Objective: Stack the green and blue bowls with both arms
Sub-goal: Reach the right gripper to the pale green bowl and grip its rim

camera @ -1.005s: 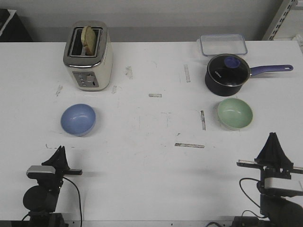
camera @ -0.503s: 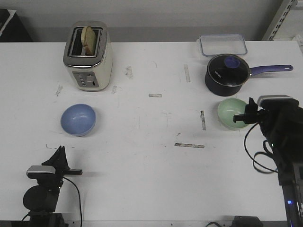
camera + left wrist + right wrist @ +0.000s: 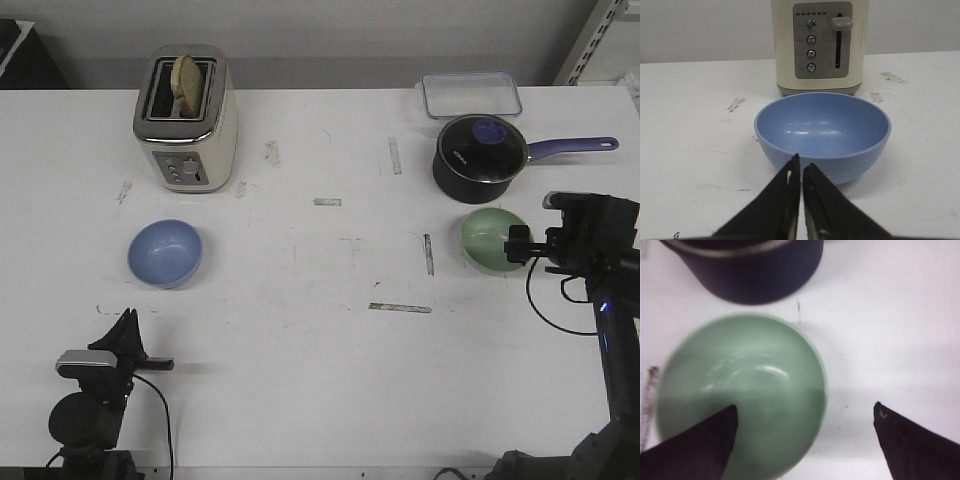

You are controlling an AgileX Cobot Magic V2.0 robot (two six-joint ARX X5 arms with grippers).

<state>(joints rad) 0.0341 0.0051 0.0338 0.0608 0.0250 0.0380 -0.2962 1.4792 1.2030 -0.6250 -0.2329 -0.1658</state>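
With our right gripper [image 3: 805,425] spread wide over the near rim of the pale mint green round bowl [image 3: 493,238] beside the dark saucepan [image 3: 480,157], we should lower one finger inside, one outside, before closing.

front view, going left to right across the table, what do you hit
blue bowl → toaster → green bowl → right gripper, its open jaws straddling that bowl's right rim. The saucepan and clear container overlap the green bowl's span, so they are left out.
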